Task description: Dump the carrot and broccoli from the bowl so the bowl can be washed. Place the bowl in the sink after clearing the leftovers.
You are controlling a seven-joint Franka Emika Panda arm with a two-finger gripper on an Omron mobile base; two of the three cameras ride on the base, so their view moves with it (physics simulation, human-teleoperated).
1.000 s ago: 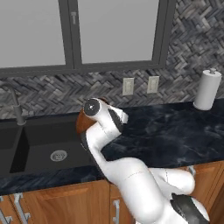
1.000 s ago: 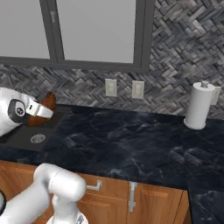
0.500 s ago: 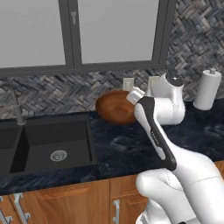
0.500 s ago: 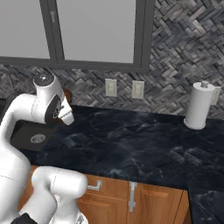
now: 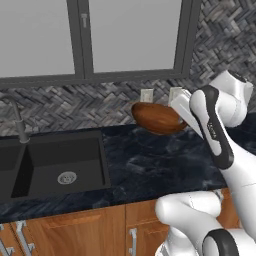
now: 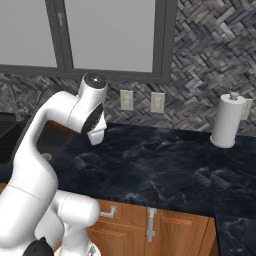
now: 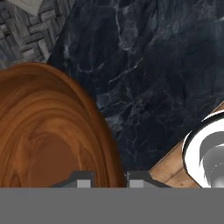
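Bowl: the bowl sits right of centre in the left base view, held up in the air above the counter and tilted, its reddish-brown glossy outside turned toward the camera. In the hand view the bowl takes the left half of the frame, wood grain plain to see.

Gripper: the gripper shows at the bottom of the hand view as two small grey tips — the bowl's rim runs down between them, so the jaws are closed tight on the rim. In the left base view the hand meets the bowl's right edge, just below the outlets on the wall.

Carrot and broccoli: nothing orange or green can be made out in the part of the bowl that shows in the hand view; the left base view is too small to tell more.

Sink: the sink lies at the left of the left base view, a black basin with a round silver drain on its floor and a dark curved faucet at the far left. The bowl is well apart from it, to its right and higher in the frame.

Arm: the arm bends at the right edge of the left base view; in the right base view the arm stands at left of centre, in front of the counter.

Towel roll: a white paper towel roll stands upright on the counter at the right of the right base view, against the herringbone wall — well apart from the arm.
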